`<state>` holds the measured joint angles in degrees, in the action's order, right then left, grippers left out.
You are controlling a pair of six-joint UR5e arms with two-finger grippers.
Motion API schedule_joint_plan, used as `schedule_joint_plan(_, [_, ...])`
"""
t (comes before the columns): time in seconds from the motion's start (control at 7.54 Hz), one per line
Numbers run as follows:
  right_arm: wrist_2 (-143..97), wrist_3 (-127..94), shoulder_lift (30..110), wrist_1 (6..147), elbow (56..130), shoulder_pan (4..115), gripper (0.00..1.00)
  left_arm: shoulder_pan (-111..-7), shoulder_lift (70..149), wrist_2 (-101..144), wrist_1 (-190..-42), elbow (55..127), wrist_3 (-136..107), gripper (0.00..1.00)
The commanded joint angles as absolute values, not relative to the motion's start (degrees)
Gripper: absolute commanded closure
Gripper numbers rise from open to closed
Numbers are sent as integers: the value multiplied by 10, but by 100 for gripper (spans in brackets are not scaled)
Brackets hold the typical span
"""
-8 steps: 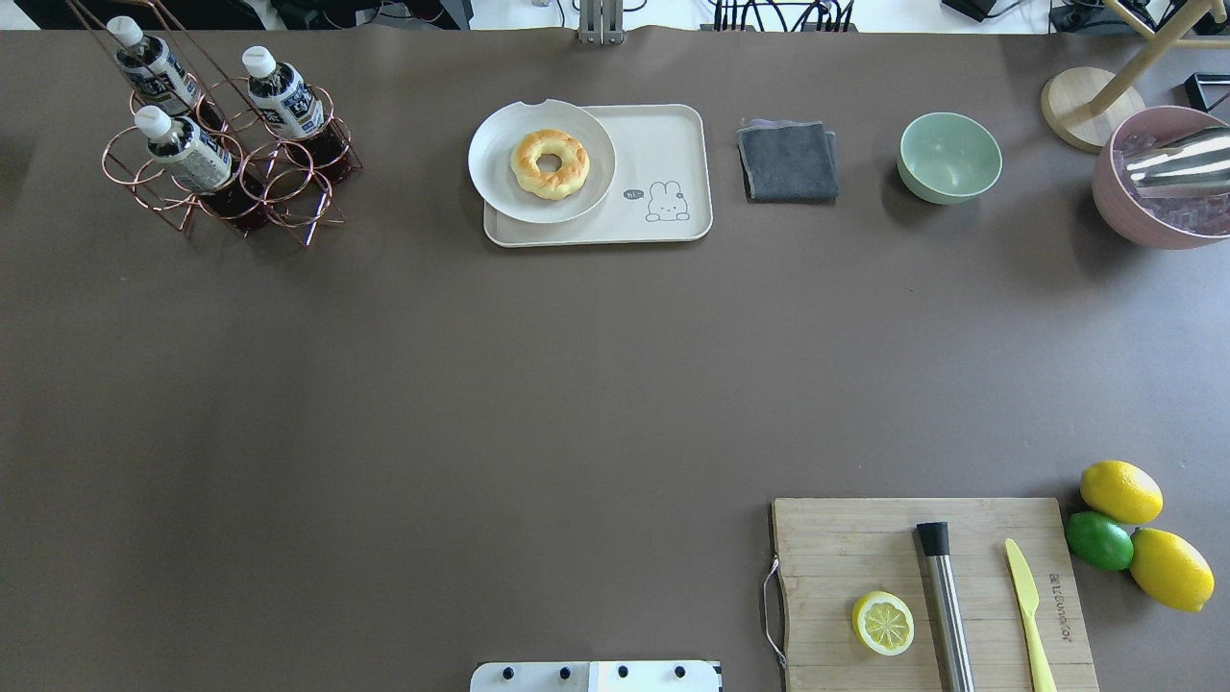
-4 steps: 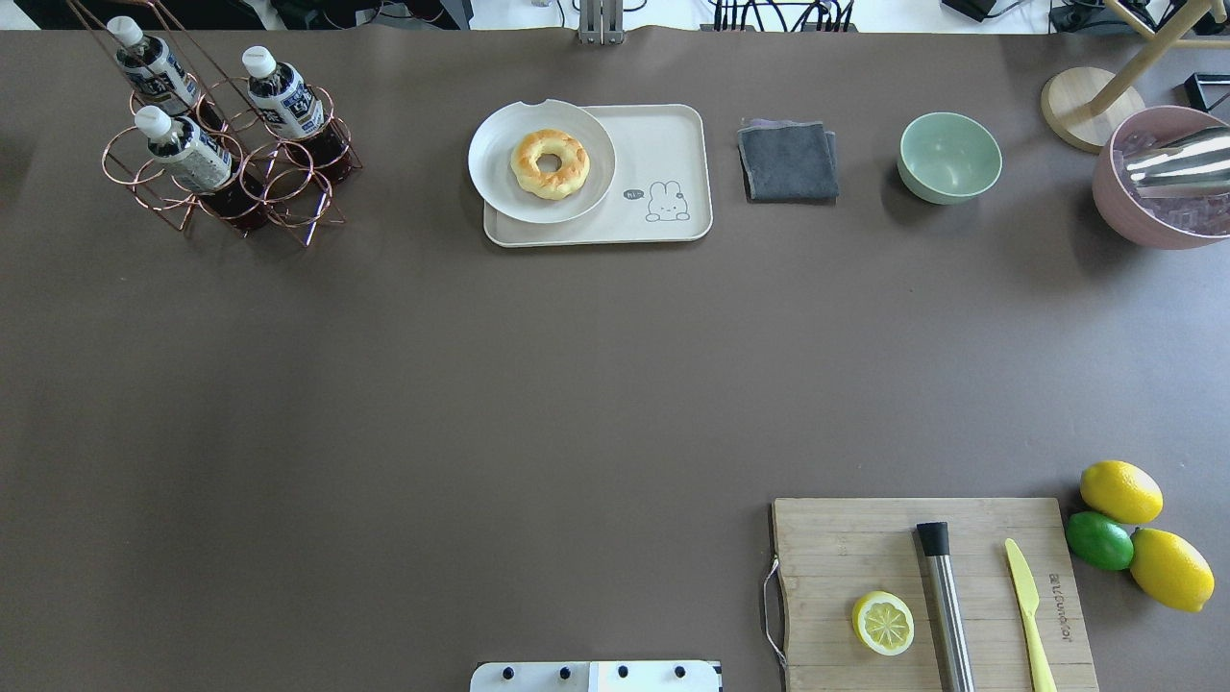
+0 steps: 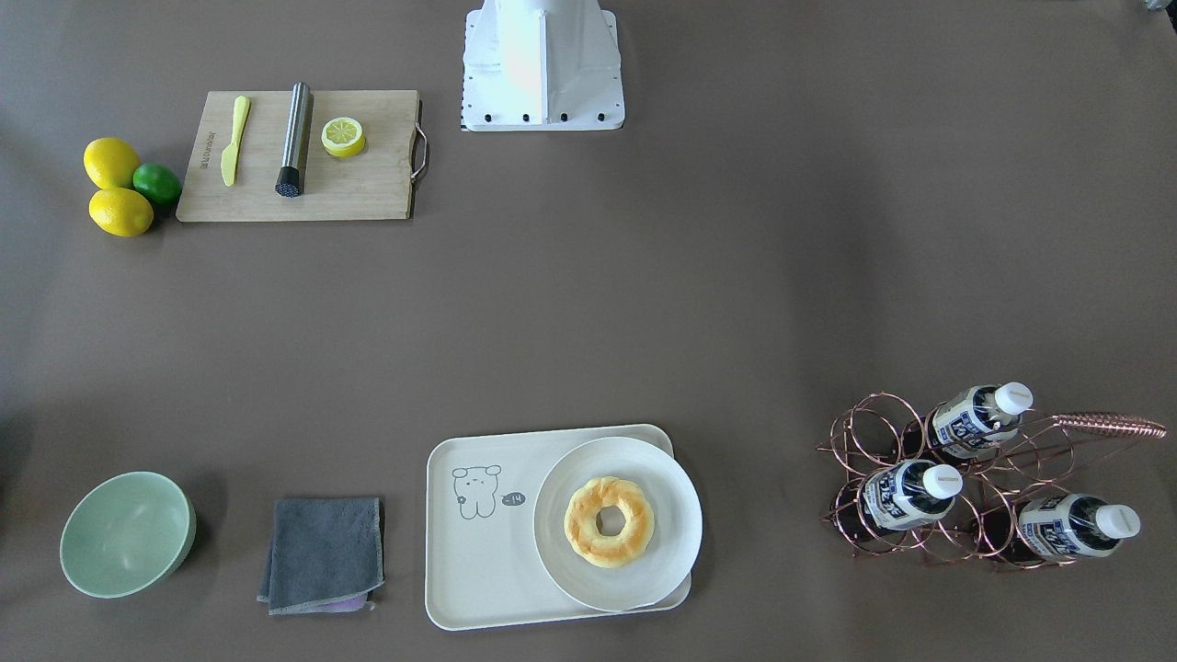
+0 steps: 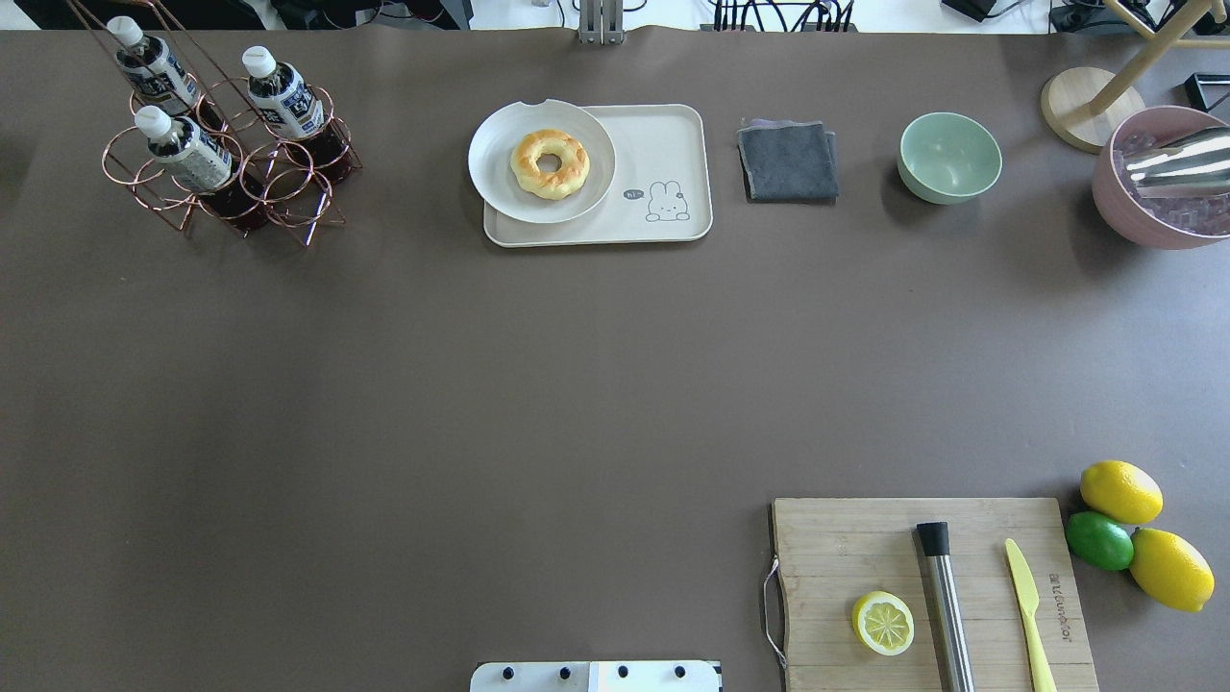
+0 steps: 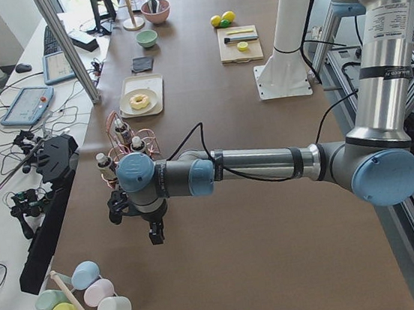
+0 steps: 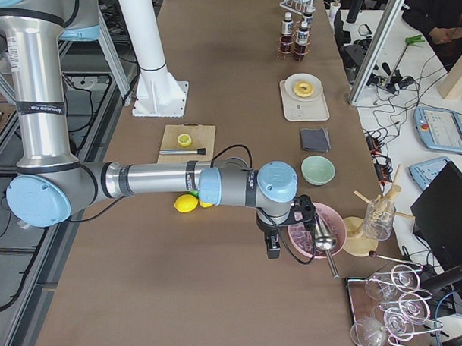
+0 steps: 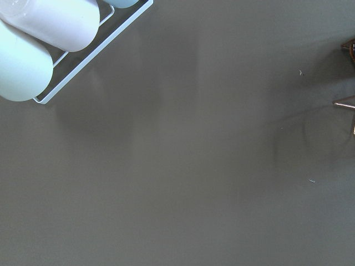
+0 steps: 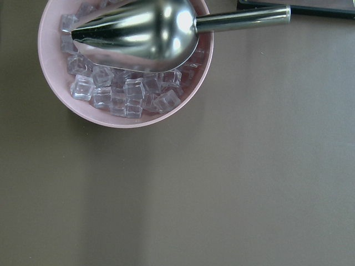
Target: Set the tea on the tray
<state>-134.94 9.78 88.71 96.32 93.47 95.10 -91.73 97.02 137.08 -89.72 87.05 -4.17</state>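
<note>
Three tea bottles stand in a copper wire rack at the far left of the table: one at the front, one to its right, one behind. They also show in the front-facing view. The cream tray with the line-drawn animal lies at the far middle. My left gripper hangs over bare table, on the near side of the rack in the exterior left view. My right gripper hangs beside the pink ice bowl. I cannot tell whether either is open or shut.
A round white plate with a doughnut covers the tray's left part. A grey cloth and a green bowl lie to its right. A cutting board with half a lemon, a muddler and a knife sits near right. A cup rack is beyond the left end.
</note>
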Motion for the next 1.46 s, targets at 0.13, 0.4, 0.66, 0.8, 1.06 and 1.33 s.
schedule_joint_plan(0.13, [-1356, 98, 889, 963, 935, 951, 0, -917, 971, 1371, -897, 872, -41, 3])
schedule_joint_plan(0.4, [-1355, 98, 888, 963, 935, 951, 0, -917, 968, 1373, -899, 874, -41, 3])
schedule_joint_plan(0.66, [-1356, 98, 889, 963, 940, 951, 0, -917, 970, 1372, -899, 873, -41, 3])
schedule_joint_plan(0.8, [-1356, 98, 889, 963, 940, 951, 0, -917, 971, 1371, -899, 871, -40, 3])
schedule_joint_plan(1.06, [-1356, 98, 889, 963, 941, 952, 0, -917, 969, 1371, -899, 872, -40, 3])
schedule_joint_plan(1.33, [-1355, 98, 889, 963, 942, 952, 0, -917, 967, 1372, -899, 870, -40, 3])
